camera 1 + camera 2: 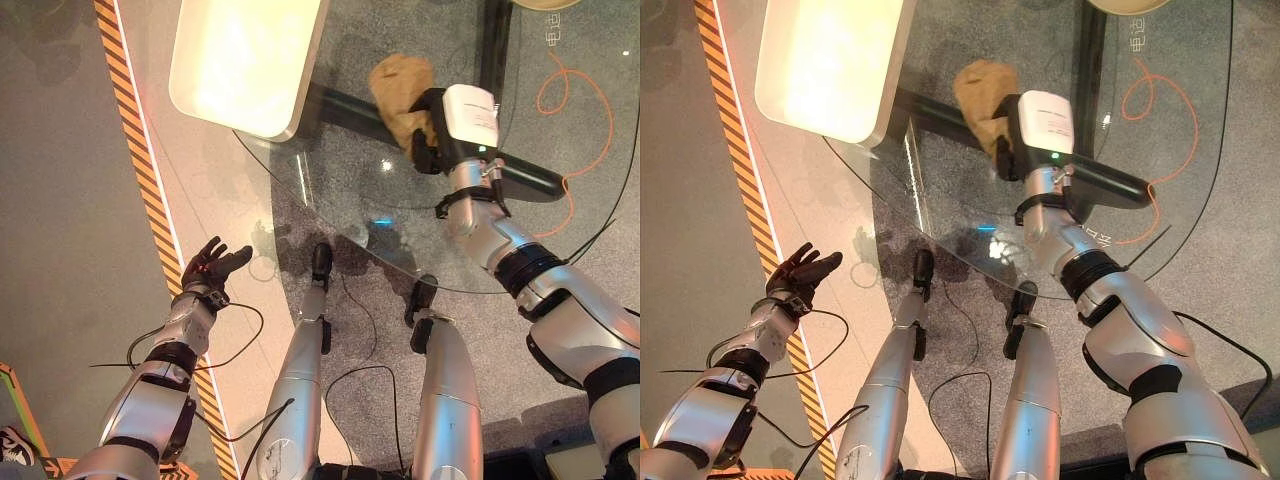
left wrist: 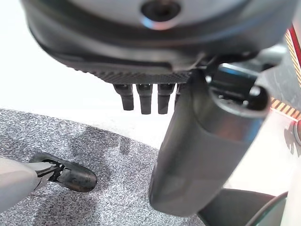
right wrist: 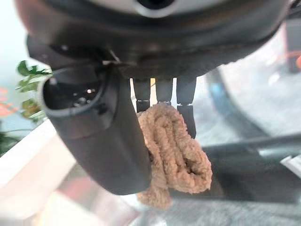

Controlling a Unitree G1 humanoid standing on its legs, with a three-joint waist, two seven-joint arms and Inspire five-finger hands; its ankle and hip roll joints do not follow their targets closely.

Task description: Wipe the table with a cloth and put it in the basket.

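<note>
So there's a pale, shallow tray-looking container [image 1: 245, 65] sitting on the round glass table [image 1: 330, 190], off to the left of the right hand [image 1: 430, 135] and a bit further out from the robot. It's washed out by glare, so I honestly can't tell what's inside. Its far end is cut off by the picture edge too. Can't say for sure it's the basket.

The tan cloth [image 1: 400, 85] is bunched up on the glass, right at the right hand's fingers. In the right wrist view the fuzzy cloth [image 3: 176, 157] sits between the thumb and the row of fingers [image 3: 187, 106], and the fingers curl down onto it, so the hand is clamped on the cloth. From above, a white box on the back of that hand covers most of the fingers, so the grip is hard to see there.

The left hand [image 1: 212, 265] hangs off the table, at about table-top height near an orange-and-black striped line [image 1: 140, 150], well apart from the cloth, with fingers spread loosely and nothing in them.

An orange line is printed on the glass beyond the right hand.
</note>
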